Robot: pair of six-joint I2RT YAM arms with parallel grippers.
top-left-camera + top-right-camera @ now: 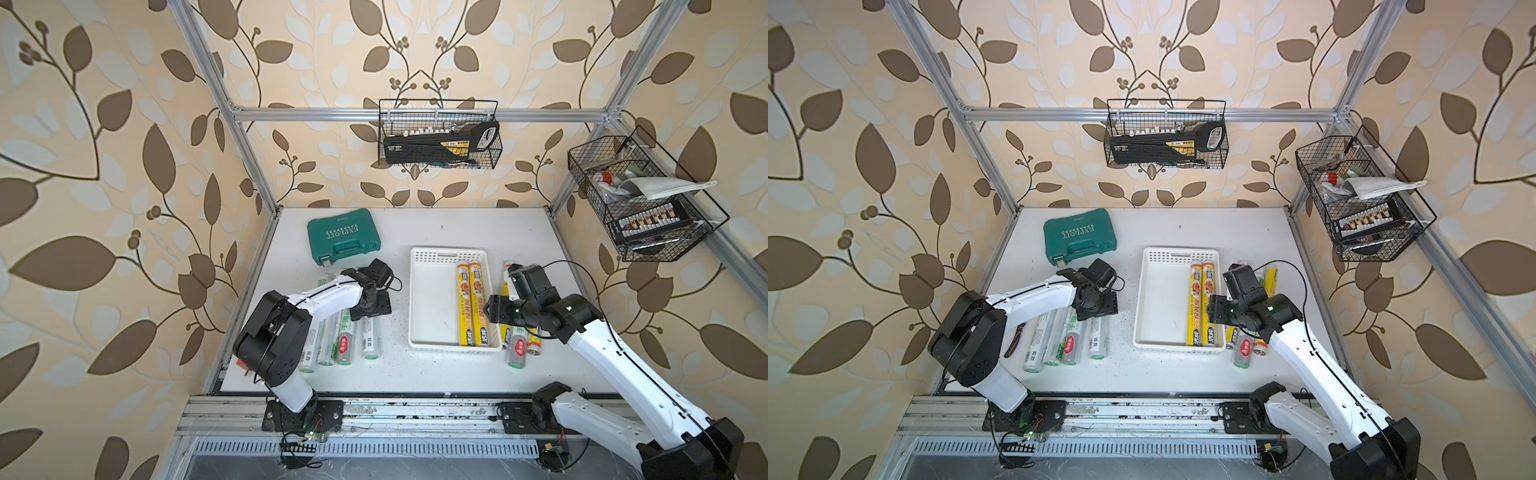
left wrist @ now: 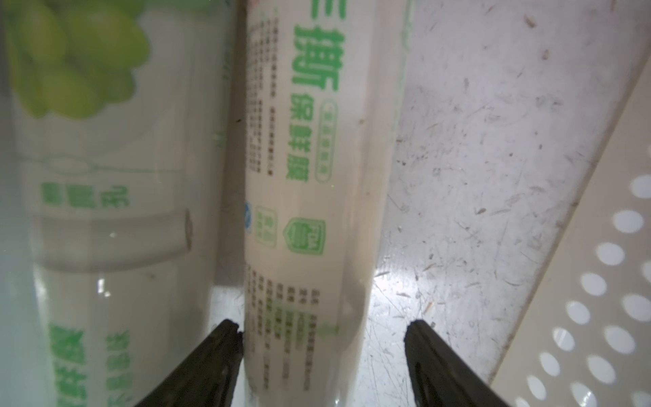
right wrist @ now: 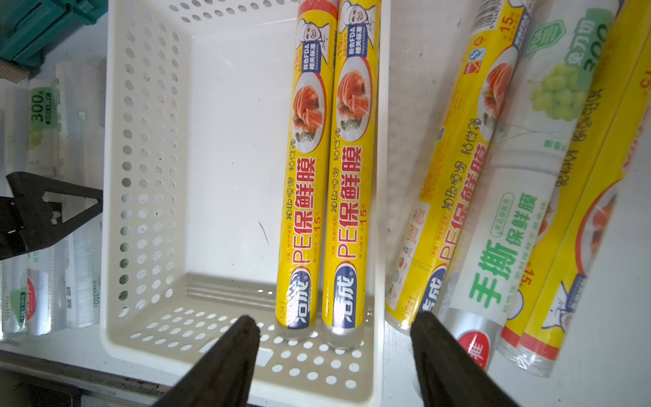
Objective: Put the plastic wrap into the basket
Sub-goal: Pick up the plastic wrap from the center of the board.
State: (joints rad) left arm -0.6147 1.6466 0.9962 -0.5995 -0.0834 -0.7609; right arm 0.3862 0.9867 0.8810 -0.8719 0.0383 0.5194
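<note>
Though loose, roll (image 2: 317, 176) within left hand (image 2: 324, 331)

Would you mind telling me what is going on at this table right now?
A robot is filling the white basket with plastic wrap: two yellow rolls already lie inside. The left hand is open astride a green-printed roll on the table, not gripping yet. The right hand is open and empty over the basket's edge; more rolls lie beside the basket.
</note>
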